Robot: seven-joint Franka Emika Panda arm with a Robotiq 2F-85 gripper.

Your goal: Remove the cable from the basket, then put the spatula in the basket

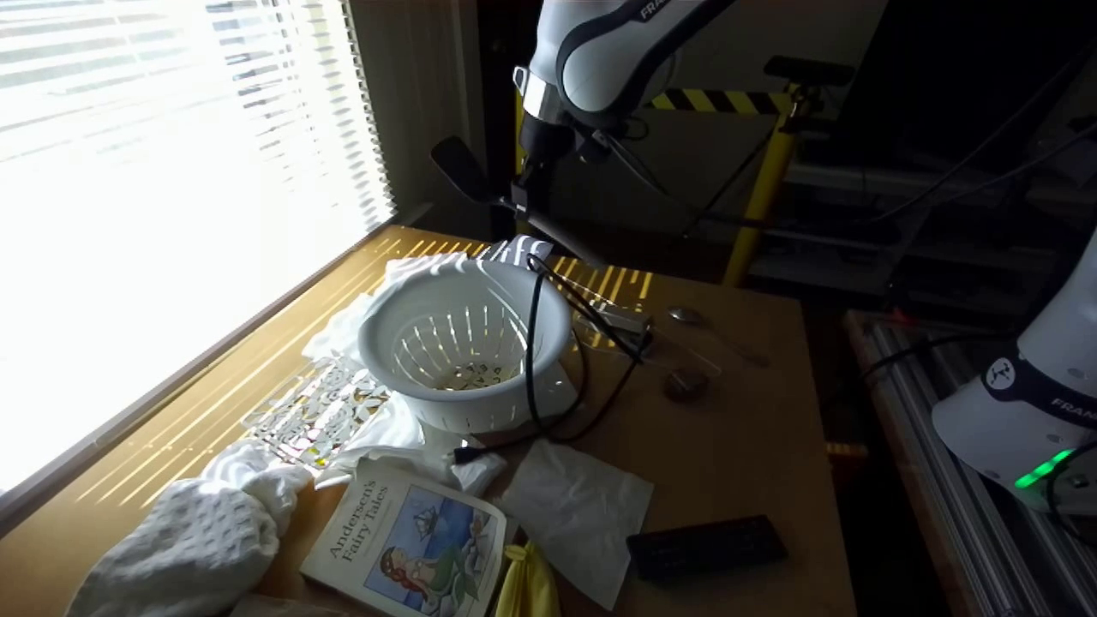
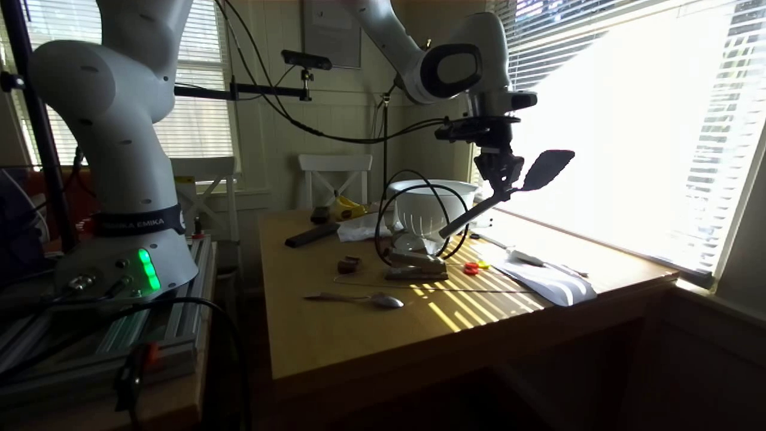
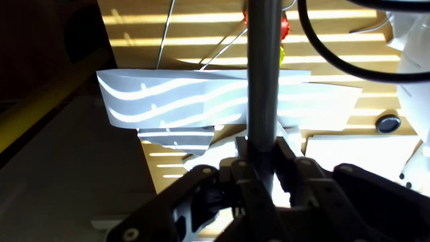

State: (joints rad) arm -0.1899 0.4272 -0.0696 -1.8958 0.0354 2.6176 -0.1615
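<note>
Two dark fingers of the gripper are clenched on the spatula, whose straight grey handle runs out between them in the wrist view. In both exterior views the spatula hangs slanted in the air, grasped where the handle nears the dark blade: the blade juts out to one side, higher than the grasp, and the handle slopes down to the other. Gripper and spatula are above the wooden table, near the white basket and outside it. The black cable loops beside the basket, apart from the fingers; in an exterior view it passes in front of the rim, and whether it touches there cannot be told.
</note>
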